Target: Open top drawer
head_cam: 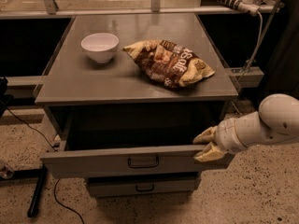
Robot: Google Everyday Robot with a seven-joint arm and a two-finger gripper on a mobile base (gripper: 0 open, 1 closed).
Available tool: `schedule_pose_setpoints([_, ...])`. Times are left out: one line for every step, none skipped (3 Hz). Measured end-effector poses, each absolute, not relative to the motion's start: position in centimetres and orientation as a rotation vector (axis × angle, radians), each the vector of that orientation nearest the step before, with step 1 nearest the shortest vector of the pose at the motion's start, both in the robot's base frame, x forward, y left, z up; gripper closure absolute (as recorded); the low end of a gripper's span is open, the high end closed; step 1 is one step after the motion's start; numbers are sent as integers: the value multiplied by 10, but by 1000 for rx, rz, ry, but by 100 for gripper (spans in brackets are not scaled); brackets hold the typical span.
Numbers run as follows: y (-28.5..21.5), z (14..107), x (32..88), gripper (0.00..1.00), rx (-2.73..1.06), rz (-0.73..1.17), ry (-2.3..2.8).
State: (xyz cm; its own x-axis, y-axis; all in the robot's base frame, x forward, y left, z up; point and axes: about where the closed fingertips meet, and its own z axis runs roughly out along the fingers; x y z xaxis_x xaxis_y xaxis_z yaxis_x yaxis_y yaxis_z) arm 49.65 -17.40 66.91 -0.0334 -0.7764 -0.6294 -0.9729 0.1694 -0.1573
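The top drawer (93, 164) is a wide grey metal drawer with a small black loop handle (143, 162) centred on its front. It stands pulled well out from under the cabinet top, its dark inside showing. My gripper (203, 146), on a white arm coming in from the right, sits at the right end of the drawer front. Its cream fingers (205, 135) straddle the front's top edge, one inside the drawer and one on the outer face, closed on that edge.
On the grey cabinet top (93, 85) stand a white bowl (99, 46) and a brown crisp bag (169, 62). A narrower grey drawer (145, 186) sits shut below. A black stand leg and cable (37, 195) lie on the speckled floor at left.
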Motion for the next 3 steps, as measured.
schedule_pose_setpoints([-183, 665, 463, 94, -1621, 448, 1866])
schedule_pose_setpoints([-182, 666, 463, 76, -1621, 448, 1866])
schedule_pose_setpoints([-181, 665, 467, 53, -1623, 482, 1868])
